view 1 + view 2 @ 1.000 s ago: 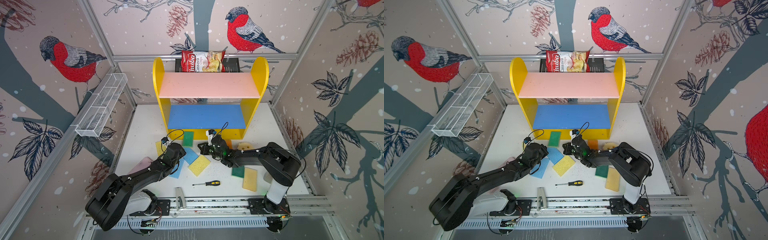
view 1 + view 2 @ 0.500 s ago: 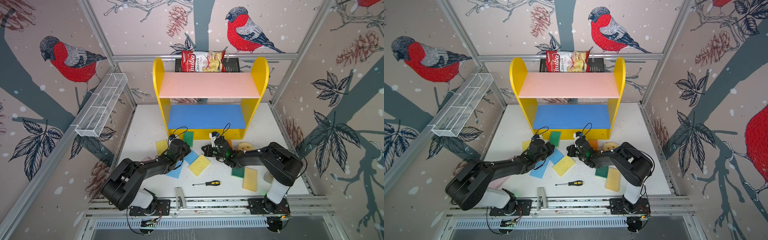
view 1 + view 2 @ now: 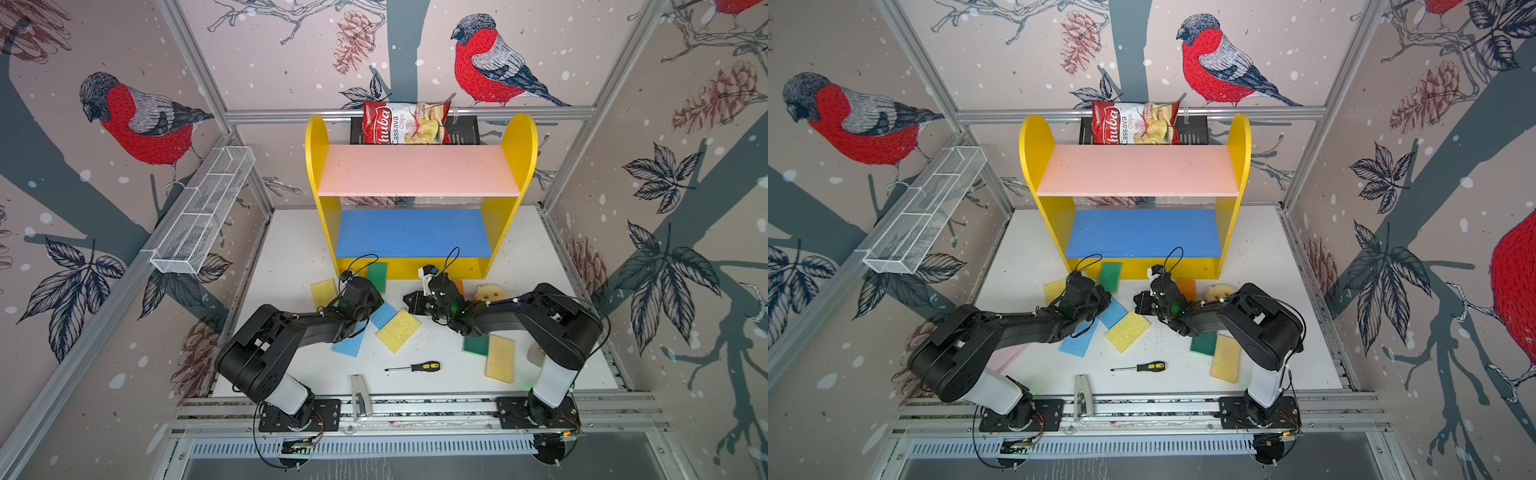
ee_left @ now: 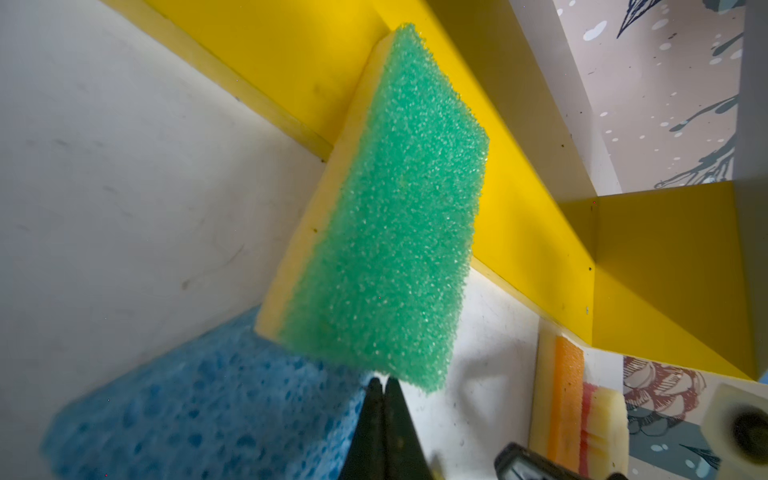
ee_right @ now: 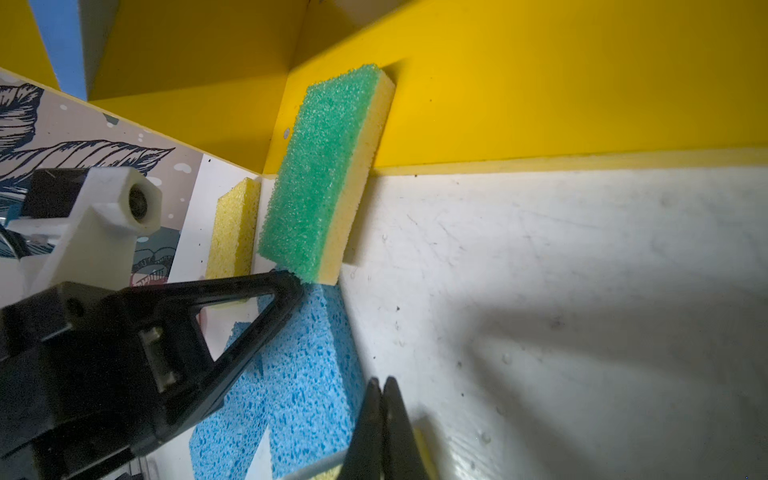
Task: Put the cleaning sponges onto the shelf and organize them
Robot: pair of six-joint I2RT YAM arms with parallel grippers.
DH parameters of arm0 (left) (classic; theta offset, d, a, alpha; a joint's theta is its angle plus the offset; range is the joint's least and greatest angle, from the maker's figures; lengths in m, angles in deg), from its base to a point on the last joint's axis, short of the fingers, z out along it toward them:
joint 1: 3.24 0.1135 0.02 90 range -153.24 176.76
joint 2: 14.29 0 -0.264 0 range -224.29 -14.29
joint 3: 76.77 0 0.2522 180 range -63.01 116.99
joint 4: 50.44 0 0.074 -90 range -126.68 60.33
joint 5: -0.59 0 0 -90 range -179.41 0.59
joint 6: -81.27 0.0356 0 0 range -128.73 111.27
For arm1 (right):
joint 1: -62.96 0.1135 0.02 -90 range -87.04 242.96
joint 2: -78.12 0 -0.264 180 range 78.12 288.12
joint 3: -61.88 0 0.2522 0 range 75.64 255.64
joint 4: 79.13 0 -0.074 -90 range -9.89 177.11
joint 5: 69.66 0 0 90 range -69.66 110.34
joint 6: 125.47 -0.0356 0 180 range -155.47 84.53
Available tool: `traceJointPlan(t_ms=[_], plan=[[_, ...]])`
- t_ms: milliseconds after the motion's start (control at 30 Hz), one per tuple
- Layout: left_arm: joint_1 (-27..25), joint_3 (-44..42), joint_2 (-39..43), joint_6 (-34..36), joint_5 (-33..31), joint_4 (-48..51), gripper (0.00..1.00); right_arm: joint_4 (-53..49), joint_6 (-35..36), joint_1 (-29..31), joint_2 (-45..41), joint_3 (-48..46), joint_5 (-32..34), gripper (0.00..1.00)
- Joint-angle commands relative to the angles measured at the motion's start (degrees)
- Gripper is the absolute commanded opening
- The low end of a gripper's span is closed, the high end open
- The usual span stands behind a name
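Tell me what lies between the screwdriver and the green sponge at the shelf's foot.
A yellow sponge, then a light blue sponge beyond it, both lying flat; both top views show this.

Bullfinch-print walls (image 3: 257,62), white tabletop (image 3: 291,257).

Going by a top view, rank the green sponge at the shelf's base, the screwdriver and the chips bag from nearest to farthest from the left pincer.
1. The green sponge, right at the shut left pincer, leaning on the shelf base.
2. The screwdriver, on the table, toward the front.
3. The chips bag, behind the shelf's top, farthest back.
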Motion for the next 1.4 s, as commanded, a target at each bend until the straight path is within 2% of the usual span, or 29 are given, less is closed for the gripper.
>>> traceJointPlan(t_ms=[0,533,833,1067,1267,1367], plan=[[0.28,1.7,-1.21,2.27,-1.67,-0.93,0.0,0.28,-0.14,0.02,0.14,0.29,-0.34,0.0],[0.56,6.7,-4.94,5.95,-5.34,0.04,0.0,-0.05,-1.0,0.02,1.23,1.6,-1.65,0.0],[0.55,1.91,0.16,3.54,-2.97,-1.22,0.0,0.24,-1.52,0.0,1.33,1.23,-1.75,0.0],[0.65,-2.84,4.45,1.73,-5.28,0.36,0.0,0.7,-1.71,0.0,1.32,0.88,-2.01,0.0],[1.43,-2.91,5.43,1.52,-6.48,3.51,0.0,1.24,-1.89,-0.14,0.31,-0.42,-1.64,0.0],[1.44,-2.28,4.33,2.85,-4.89,4.37,0.0,1.22,-1.8,-0.2,-0.51,-1.04,-1.22,0.0]])
